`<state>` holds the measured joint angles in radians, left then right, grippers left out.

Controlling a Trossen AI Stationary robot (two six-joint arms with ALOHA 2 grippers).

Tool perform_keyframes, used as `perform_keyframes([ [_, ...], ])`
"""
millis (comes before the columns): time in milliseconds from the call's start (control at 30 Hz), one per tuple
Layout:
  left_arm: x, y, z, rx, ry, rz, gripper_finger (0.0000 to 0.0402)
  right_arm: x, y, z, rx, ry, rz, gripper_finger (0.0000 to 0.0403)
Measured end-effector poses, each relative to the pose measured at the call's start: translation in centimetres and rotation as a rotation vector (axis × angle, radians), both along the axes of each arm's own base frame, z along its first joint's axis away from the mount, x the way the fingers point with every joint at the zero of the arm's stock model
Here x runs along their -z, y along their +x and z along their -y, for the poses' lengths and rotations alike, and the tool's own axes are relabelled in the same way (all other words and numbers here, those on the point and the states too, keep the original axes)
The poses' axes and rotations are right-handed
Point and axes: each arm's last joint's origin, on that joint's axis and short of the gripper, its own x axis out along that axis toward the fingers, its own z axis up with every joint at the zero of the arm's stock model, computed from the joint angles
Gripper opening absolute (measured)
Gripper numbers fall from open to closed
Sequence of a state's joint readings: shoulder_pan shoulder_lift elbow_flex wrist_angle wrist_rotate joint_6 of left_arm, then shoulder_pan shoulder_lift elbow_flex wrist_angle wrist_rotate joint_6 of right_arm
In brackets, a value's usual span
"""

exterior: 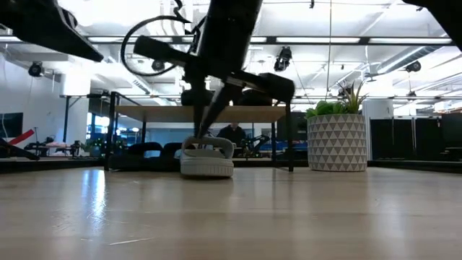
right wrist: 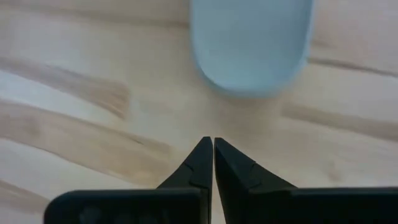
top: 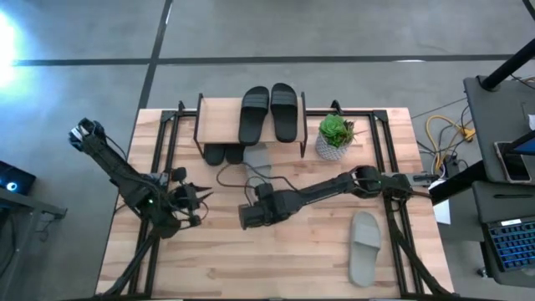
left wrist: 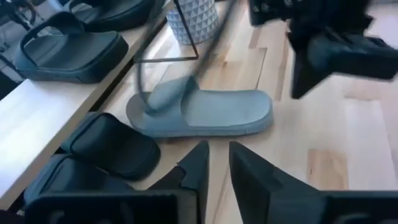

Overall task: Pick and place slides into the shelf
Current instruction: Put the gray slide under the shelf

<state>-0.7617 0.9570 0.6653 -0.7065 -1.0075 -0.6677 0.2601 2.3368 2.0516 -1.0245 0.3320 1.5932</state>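
Note:
Two black slides (top: 269, 112) lie on the shelf's plank top (top: 219, 119). Two more black slides (top: 224, 154) sit under it, heels showing. One grey slide (top: 257, 157) lies flat on the table at the shelf's near side, also seen in the left wrist view (left wrist: 205, 115) and low view (exterior: 207, 159). The other grey slide (top: 365, 247) lies at the table's near right. My right gripper (right wrist: 212, 143) is shut and hovers just near of the first grey slide's heel (right wrist: 252, 50), apart from it. My left gripper (left wrist: 216, 155) is nearly shut, to the left, pointing at that slide.
A potted plant (top: 335, 135) in a white patterned pot stands right of the shelf. A dark cable (top: 238, 174) loops over the table near the grey slide. Black frame rails (top: 163, 142) run along both table sides. Bare wood lies along the near middle (top: 276, 259).

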Motion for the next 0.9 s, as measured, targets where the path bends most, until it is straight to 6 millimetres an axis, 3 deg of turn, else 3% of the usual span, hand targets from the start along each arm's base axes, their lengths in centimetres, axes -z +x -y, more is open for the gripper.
perform_keyframes([
  [167, 0.1, -2.2, -1.3, -0.012, -0.025, -0.074, 0.0027, 0.2, -0.1, 0.2, 0.005, 0.022, -0.002, 0.0008],
  [433, -0.9, -5.5, -4.0, -0.085, -0.176, -0.002, 0.0019, 1.2, -0.6, 0.4, 0.056, 0.055, -0.015, 0.0008],
  [900, -2.7, -8.0, -7.1, -0.050, -0.281, 0.179, 0.0019, 3.6, 0.3, 4.9, -0.003, 0.092, -0.026, 0.0008],
])
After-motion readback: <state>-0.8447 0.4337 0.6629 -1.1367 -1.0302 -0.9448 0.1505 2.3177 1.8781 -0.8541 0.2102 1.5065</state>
